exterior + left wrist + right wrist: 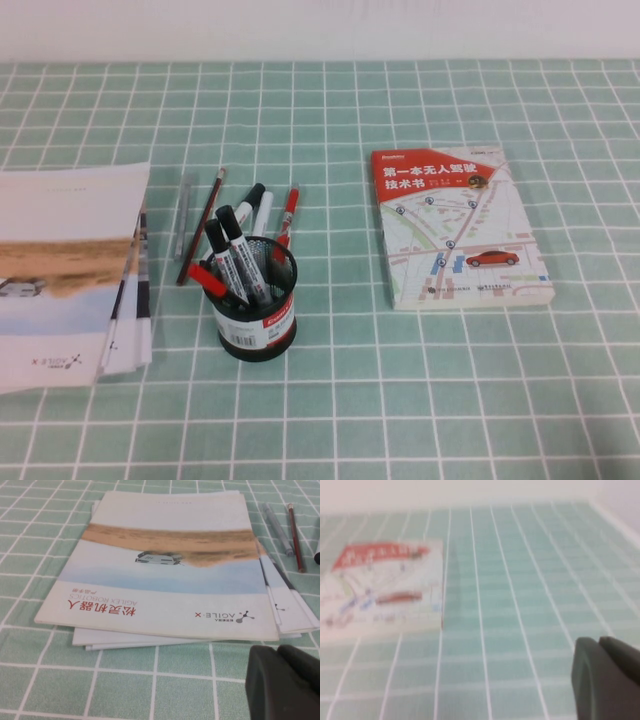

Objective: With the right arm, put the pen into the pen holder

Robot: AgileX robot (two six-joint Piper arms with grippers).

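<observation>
The pen holder, a black mesh cup with a white-and-red label, stands left of centre in the high view. Two black-capped white markers and a red-capped one stand tilted in it. Another black-capped white pen lies on the table just behind the cup. Neither arm shows in the high view. My right gripper is shut and empty, low over bare tablecloth to the right of the book. My left gripper is shut and empty near the brochure stack's front corner.
A stack of brochures lies at the left and also shows in the left wrist view. A grey pen, a brown pencil and a red-capped marker lie behind the cup. A book lies at the right and shows in the right wrist view.
</observation>
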